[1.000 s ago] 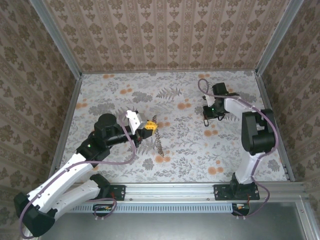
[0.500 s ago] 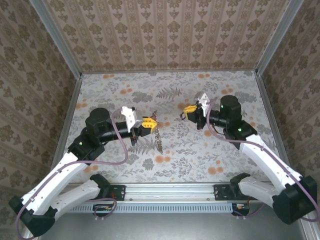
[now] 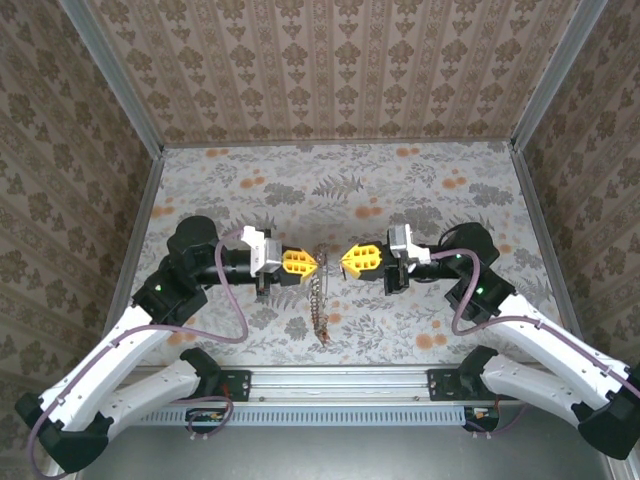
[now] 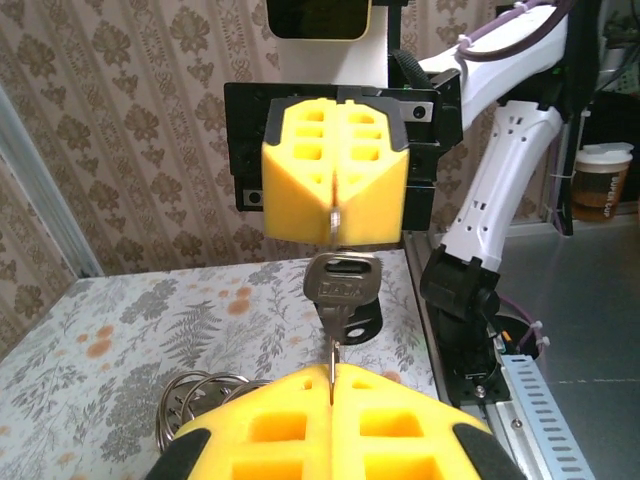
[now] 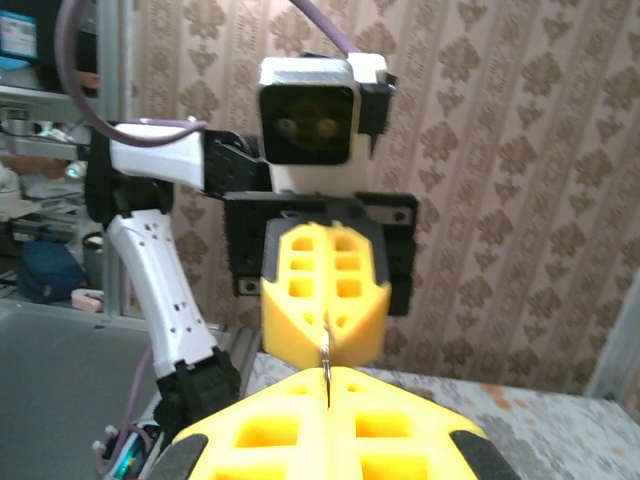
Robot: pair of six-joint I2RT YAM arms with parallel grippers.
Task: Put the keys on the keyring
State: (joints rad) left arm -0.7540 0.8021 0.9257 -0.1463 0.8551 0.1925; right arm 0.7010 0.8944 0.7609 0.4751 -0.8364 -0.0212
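Your top view looks steeply down on the table [image 3: 420, 190] from above and behind, its near edge at 6 o'clock. Your left wrist camera sits close behind the left gripper [image 4: 331, 385], level, facing the right gripper [image 4: 334, 225] at 12 o'clock. The right wrist camera looks back the opposite way. All three share the mid-table meeting point.

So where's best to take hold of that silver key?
Probably the flat head of the key, pads on its two broad faces, coming from the side: it hangs bare and broadside below the right gripper; the thin blade points down at the left gripper.
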